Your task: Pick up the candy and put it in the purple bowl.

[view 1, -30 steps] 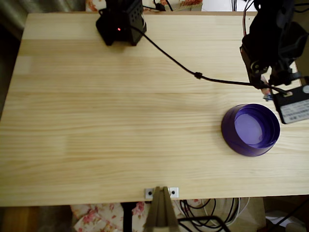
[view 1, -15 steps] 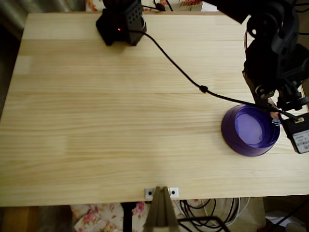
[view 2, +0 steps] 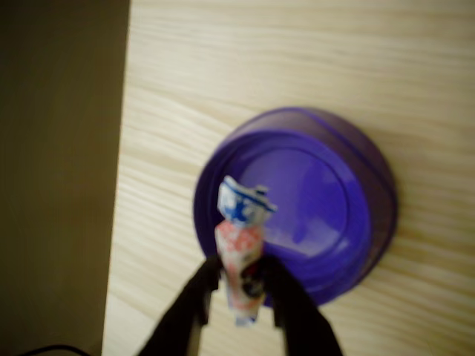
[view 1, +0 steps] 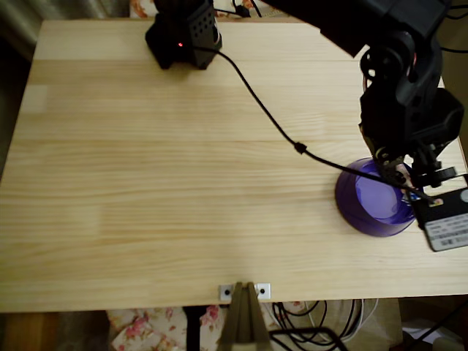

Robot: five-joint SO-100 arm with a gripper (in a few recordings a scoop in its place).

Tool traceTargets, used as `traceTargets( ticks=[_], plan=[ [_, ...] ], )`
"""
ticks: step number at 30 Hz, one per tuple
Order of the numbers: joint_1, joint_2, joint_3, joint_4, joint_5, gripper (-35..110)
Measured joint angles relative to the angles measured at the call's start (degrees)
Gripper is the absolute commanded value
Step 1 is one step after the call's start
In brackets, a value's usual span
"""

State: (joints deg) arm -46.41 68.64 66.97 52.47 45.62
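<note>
In the wrist view my gripper [view 2: 239, 285] is shut on the candy [view 2: 240, 248], a small pinkish-red wrapped sweet with a twisted blue-and-white end pointing up. It hangs above the left rim of the purple bowl [view 2: 356, 185]. In the overhead view the purple bowl [view 1: 365, 212] sits near the table's right edge, and the black arm covers its right side. There my gripper [view 1: 411, 189] holds the candy [view 1: 414, 194] over the bowl's right part, where only a small speck of it shows.
A black cable [view 1: 292, 142] runs from a black device with a red light at the top across the table to the wrist. A labelled black box [view 1: 446, 223] rides beside the bowl at the right. The table's right edge [view 1: 462, 157] lies close.
The arm has swung down in the overhead view, carrying the candy from just above the bowl's far rim to over the bowl's right part.
</note>
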Motion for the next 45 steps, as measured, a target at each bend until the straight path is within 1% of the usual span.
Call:
traceTargets(
  ticks=[10, 13, 23, 26, 29, 35, 45],
  plan=[
    [0.0, 0.0, 1.2, 0.0, 1.2, 9],
    [-0.1, 0.0, 1.2, 0.0, 1.2, 15],
    [1.1, 0.0, 1.4, 0.0, 1.8, 16],
    [1.1, 0.0, 2.8, -0.7, 2.1, 14],
    [1.1, 0.0, 3.3, -1.1, 2.0, 0],
    [0.9, 1.1, 6.9, -1.3, 0.9, 0],
    [5.7, 6.4, 8.2, -0.7, -8.2, 0]
  ],
)
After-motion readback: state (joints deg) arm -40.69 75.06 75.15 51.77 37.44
